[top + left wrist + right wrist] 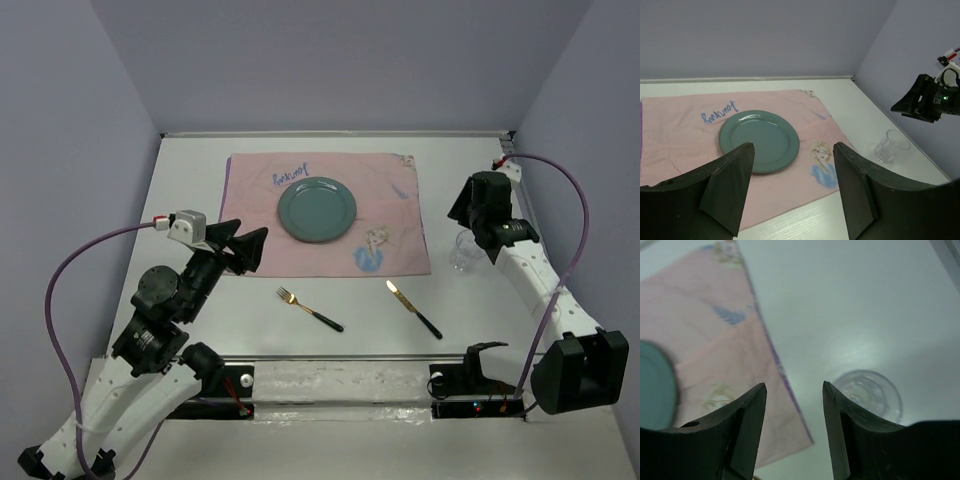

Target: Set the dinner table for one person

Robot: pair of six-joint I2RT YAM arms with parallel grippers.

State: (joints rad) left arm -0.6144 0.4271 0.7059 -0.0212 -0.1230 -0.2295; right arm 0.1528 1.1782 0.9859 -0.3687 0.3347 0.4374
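**Both hands apart and empty over a part-laid worktop**

Your white worktop (360,300) fills the overhead view from the arm bases to the far wall. Toward its far side lies a pink cloth (400,200) with blue scribbles. A green plate (317,210) sits on the cloth, a little left of its middle.

On the bare surface nearer you, just off the cloth's near edge, a fork (310,309) lies on the left and a knife (414,308) on the right. The two are well apart. Both have black handles pointing back toward the arm bases and gold ends angled toward the cloth.

Your left hand (792,150) hangs by the cloth's near left corner. Its fingers are spread wide with nothing between them, and its wrist camera frames the plate in the gap.

Your right hand (794,387) is up over the right side, fingers likewise apart and gripping nothing. A clear glass (867,392) stands upright on the bare worktop just right of the cloth. In the right wrist view it sits behind the right-side finger (855,440), outside the gap, and you can't tell whether anything touches it.
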